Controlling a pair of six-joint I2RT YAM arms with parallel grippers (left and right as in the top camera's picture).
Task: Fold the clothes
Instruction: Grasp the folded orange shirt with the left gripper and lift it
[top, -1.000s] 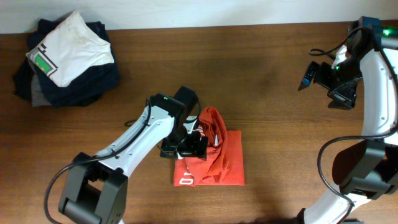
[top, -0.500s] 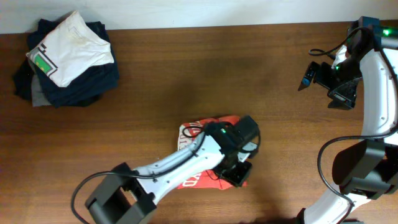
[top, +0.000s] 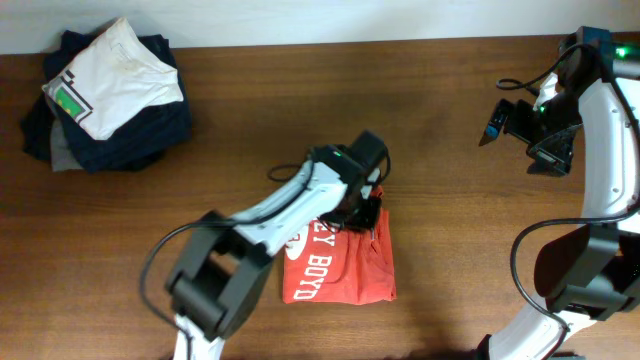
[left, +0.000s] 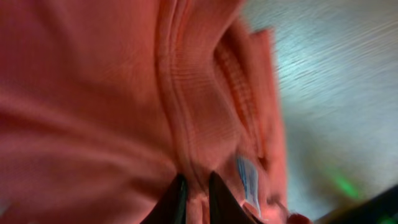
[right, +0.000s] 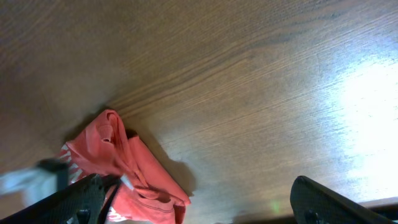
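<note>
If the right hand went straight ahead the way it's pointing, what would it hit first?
The right hand would likely meet bare table, beside the orange-red T-shirt; depth is unclear.

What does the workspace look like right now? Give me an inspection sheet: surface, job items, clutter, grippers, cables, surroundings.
Surface: brown wooden table.
Job's things: orange-red T-shirt, partly folded at front centre, white lettering facing up.
Clutter: white shirt with a green patch on top of a pile of dark navy garments, far left corner.
Grippers: left gripper pinches a fold at the T-shirt's far edge; right gripper is open, raised at the right, apart from the T-shirt.
Cables: black cables loop beside both arms.
Surroundings: pale strip beyond the table's far edge.
</note>
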